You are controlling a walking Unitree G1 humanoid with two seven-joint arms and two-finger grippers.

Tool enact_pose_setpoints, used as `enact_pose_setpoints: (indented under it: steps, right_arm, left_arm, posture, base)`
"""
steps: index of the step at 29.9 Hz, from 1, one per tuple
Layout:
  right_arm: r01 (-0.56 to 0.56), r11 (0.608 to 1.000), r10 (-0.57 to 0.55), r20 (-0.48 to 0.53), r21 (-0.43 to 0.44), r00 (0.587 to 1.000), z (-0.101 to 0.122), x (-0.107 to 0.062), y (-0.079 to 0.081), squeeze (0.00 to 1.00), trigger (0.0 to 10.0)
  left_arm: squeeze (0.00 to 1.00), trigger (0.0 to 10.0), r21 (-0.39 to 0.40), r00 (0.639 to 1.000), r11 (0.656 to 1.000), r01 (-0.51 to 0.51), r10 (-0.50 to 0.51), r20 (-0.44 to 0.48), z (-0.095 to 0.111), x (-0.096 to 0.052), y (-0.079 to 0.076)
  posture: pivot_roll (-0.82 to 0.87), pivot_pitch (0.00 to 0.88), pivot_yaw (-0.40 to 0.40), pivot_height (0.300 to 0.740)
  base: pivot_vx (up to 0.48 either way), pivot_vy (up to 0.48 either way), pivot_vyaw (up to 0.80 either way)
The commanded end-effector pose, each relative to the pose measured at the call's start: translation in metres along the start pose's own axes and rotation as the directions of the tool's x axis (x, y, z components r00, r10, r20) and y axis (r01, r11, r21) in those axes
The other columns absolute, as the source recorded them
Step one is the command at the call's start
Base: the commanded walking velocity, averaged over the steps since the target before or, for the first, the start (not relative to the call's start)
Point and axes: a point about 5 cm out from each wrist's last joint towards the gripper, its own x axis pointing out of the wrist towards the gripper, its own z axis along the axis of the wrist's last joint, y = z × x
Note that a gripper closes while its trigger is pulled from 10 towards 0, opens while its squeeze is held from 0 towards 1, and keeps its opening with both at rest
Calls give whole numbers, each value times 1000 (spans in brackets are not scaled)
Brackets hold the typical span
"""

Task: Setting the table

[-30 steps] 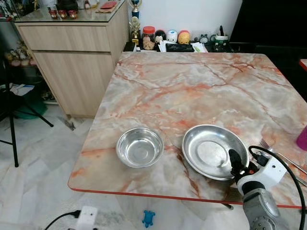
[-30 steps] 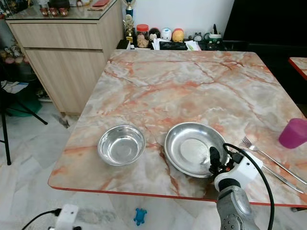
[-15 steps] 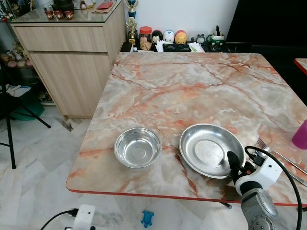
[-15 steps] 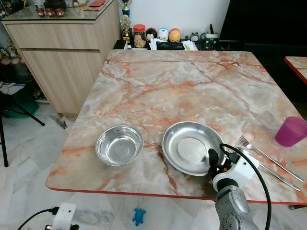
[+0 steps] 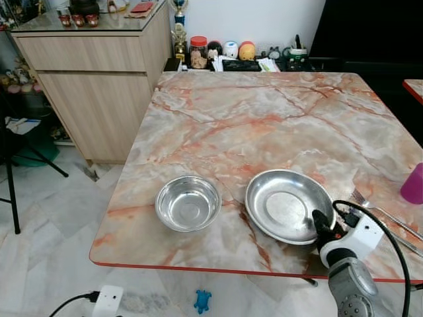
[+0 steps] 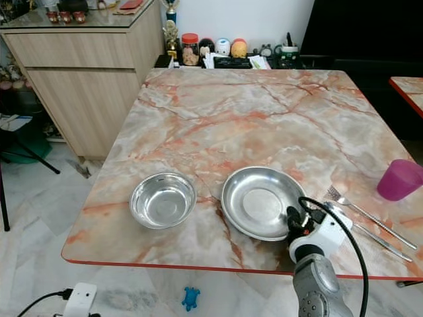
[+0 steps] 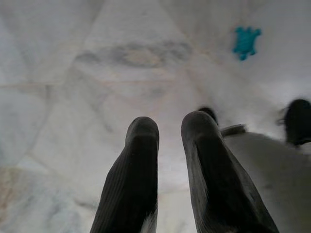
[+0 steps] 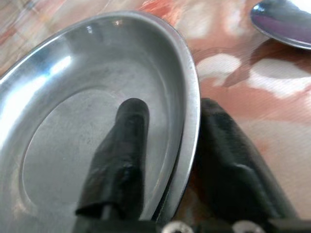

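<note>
Near the front edge of the marble surface point(image 5: 264, 112), toward its right corner, the right pincer point(image 8: 167, 155) is open around the rim of the steel plate point(image 5: 287, 206): one black finger point(image 8: 124, 145) lies inside the dish, the other sits outside, under the rim, so the metal edge runs between them. That plate rests flat on the surface, its near-right rim being the part between the fingers. Just beside it, toward the left edge, stands a steel bowl point(image 5: 188, 203), upright and apart from the plate. On the other side of the plate, near the right edge, a fork point(image 6: 360, 210) and a spoon point(image 8: 284, 22) lie on the marble, the spoon's bowl close to the plate's rim. A purple cup point(image 6: 399, 179) stands at the right edge, beyond the cutlery.

Past the far edge, jars and small ornaments crowd a low shelf, and a wooden cabinet point(image 5: 99, 72) stands off the far-left corner.

The left pincer point(image 7: 167, 141) hangs over the pale tiled floor point(image 7: 73, 73), its two fingers slightly apart and holding nothing; a small blue toy point(image 7: 245, 41) lies on the floor beyond it.
</note>
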Motion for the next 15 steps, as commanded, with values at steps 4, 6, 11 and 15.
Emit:
enact_pose_setpoints:
  steps: [4,6,11,15]
  right_arm:
    - [-8,1000,8,4,-13,1000,0,2,4,0,0]
    - [-6,1000,7,9,-12,1000,0,2,5,0,0]
    - [10,1000,-10,72,0,997,7,3,6,0,0]
    - [29,998,-37,157,53,987,16,2,5,0,0]
  left_arm:
    - [0,10000,8,1000,1000,6,-6,-5,1,1,-9]
    - [0,10000,8,1000,1000,4,-4,-6,0,1,-7]
    - [0,10000,7,1000,1000,-9,9,-11,-3,-1,4]
    - [0,10000,8,1000,1000,-19,19,-13,-4,-1,10]
  posture:
    - [35,20,-6,740]
    - [36,20,-7,740]
    - [37,21,-6,740]
    - [37,20,-5,740]
  base:
    - [0,0,0]
    - [0,0,0]
    - [0,0,0]
    - [0,0,0]
